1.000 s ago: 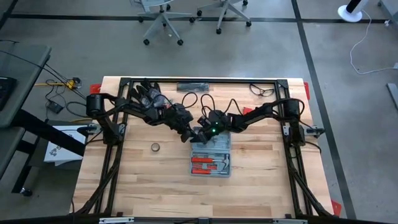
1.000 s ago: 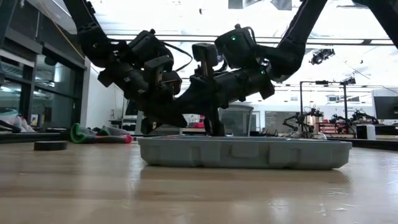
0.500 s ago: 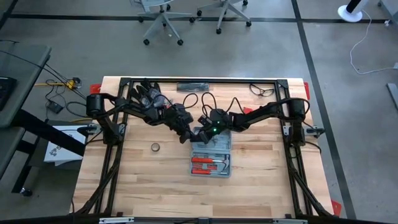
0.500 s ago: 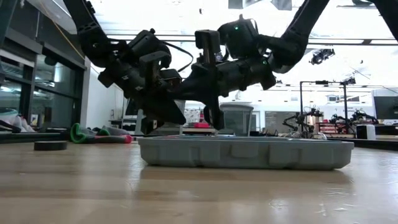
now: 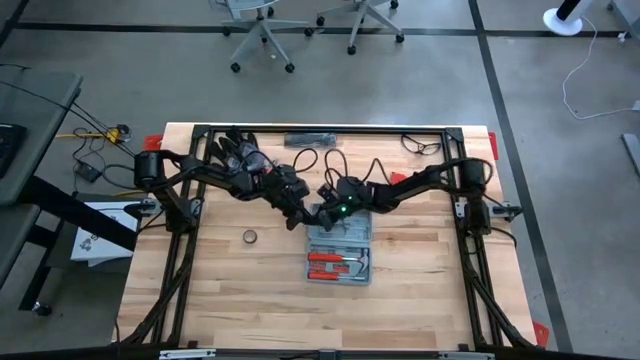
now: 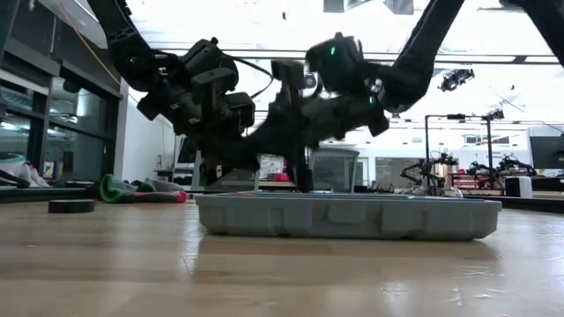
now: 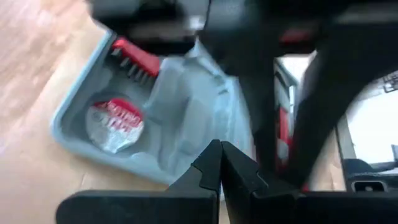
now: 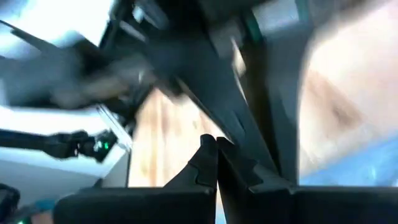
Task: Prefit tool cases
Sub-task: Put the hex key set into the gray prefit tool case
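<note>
The blue-grey tool case (image 5: pixel 338 248) lies open and flat on the table, with red tools in its near half (image 5: pixel 338 265). The low view shows it as a low tray (image 6: pixel 348 217). The left wrist view shows its moulded recesses (image 7: pixel 168 106). Both grippers meet over its far left corner. My left gripper (image 5: pixel 304 216) is shut, and its tips (image 7: pixel 220 152) hang over the case's wall. My right gripper (image 5: pixel 324 212) is also shut and points nearly level over the case's far half. My left gripper's shut fingers (image 7: pixel 208 163) hover at the case's wall (image 7: pixel 155 165); I cannot tell whether they touch it. My right gripper's shut fingers (image 6: pixel 300 173) come from the right, nearly level, above the case's far left corner; the tips are above the case's rim (image 6: pixel 264 199), by my left gripper, but I cannot tell whether they touch.
A dark tape roll (image 5: pixel 250 237) lies left of the case on the table. Dark gloves (image 5: pixel 235 155), a black flat object (image 5: pixel 312 138) and a cable (image 5: pixel 420 146) sit along the far edge. Bare wood stretches near and to the right of the case.
My right gripper rose a little off the case's far left corner, then came back down to about where it was. My left gripper stayed beside it, shifting only slightly. The case has not moved.
</note>
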